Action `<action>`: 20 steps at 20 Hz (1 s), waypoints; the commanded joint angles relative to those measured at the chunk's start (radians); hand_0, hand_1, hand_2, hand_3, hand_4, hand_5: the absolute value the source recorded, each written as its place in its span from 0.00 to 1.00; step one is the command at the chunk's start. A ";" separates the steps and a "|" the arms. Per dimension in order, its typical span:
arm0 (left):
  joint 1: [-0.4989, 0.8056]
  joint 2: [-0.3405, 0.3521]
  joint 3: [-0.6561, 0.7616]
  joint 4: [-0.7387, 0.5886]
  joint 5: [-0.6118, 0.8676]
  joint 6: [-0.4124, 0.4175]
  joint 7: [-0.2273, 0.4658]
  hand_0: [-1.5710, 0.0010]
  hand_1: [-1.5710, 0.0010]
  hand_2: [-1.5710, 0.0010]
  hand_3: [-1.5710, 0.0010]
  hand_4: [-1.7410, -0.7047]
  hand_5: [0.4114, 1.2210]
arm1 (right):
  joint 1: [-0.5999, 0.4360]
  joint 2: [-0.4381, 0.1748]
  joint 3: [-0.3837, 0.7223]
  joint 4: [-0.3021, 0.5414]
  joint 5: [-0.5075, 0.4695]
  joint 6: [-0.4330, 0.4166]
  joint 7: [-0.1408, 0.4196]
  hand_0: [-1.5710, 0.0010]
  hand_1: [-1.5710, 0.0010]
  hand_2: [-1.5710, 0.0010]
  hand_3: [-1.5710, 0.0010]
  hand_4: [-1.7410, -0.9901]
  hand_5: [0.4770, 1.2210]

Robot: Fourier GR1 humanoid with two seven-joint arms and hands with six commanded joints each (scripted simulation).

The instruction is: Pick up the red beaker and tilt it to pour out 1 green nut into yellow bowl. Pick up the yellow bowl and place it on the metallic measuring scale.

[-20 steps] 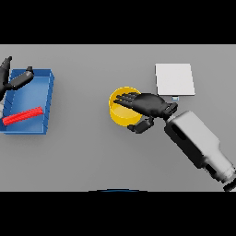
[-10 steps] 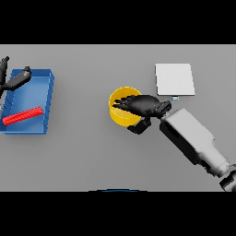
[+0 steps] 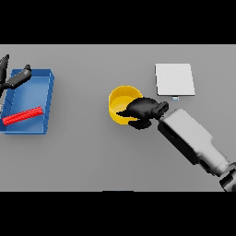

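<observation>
Mid-table, the right hand (image 3: 142, 110) curls its fingers over the yellow bowl's (image 3: 120, 100) near-right rim, scale (image 3: 174, 79) just beyond. Left hand (image 3: 13, 78), fingers spread, hovers at the left edge.

Right robot hand (image 3: 143, 110) curled; left robot hand (image 3: 11, 78) spread open.

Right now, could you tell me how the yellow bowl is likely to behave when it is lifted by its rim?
The yellow bowl looks rigid and thin-walled, so probably light. The right hand grips one side of its rim, so it may tilt away. Its smooth wall could slip.
</observation>
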 commanded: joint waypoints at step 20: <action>0.003 0.007 0.001 -0.022 0.004 0.003 -0.001 1.00 1.00 1.00 1.00 0.90 0.38 | -0.046 -0.143 -0.119 -0.267 -0.129 0.153 0.157 0.00 0.00 0.01 0.20 0.03 1.00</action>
